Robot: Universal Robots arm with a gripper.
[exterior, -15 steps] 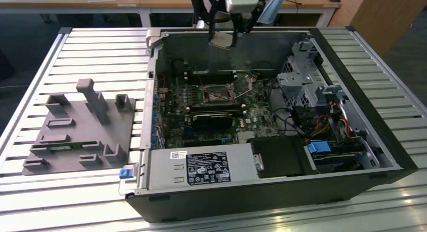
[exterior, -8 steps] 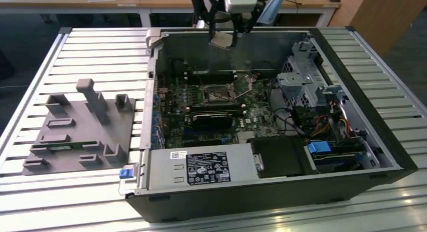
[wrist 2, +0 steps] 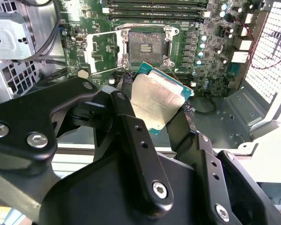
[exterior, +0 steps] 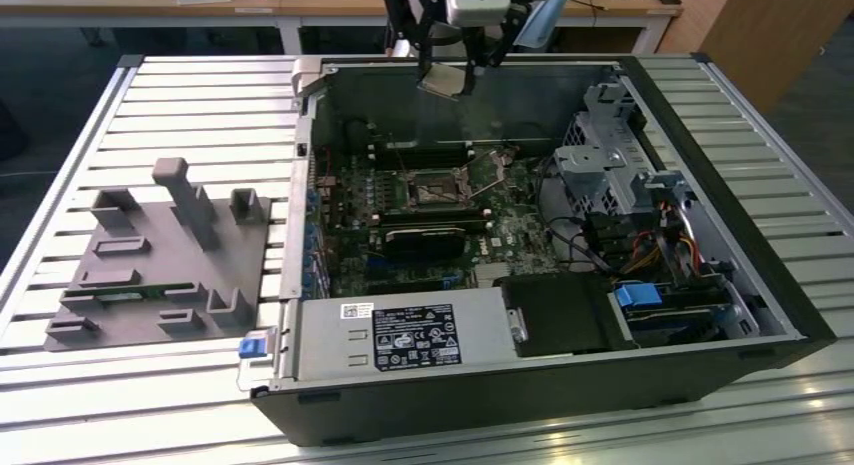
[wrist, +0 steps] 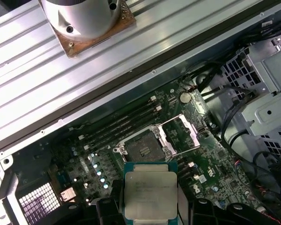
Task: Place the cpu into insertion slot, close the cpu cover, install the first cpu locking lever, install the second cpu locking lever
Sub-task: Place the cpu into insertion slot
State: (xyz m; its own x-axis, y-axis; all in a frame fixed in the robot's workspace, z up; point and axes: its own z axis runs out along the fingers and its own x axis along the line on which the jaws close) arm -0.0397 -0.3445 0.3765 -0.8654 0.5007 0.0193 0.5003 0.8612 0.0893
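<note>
My end effector (wrist 2: 155,107) grips the cpu (wrist 2: 154,96) by its edges, above the open case (exterior: 534,385) — down inside, the slot (wrist 2: 146,46) lies bare, its cover (wrist 2: 100,51) swung open beside it.

The cpu (wrist 2: 157,101), a flat square chip with a dull silver top and a green rim, is hanging tilted in the hand (exterior: 454,70), which is clamping it by two opposite edges. It is hovering over the far part of the case (exterior: 747,285), well apart from the slot (wrist 2: 145,44). The slot, a small black-framed square with a dark centre, is lying bare on the board (wrist: 215,178). The cover (wrist: 180,132), a thin silvery frame, is standing swung open just beside the slot, toward the exterior view's right.
</note>
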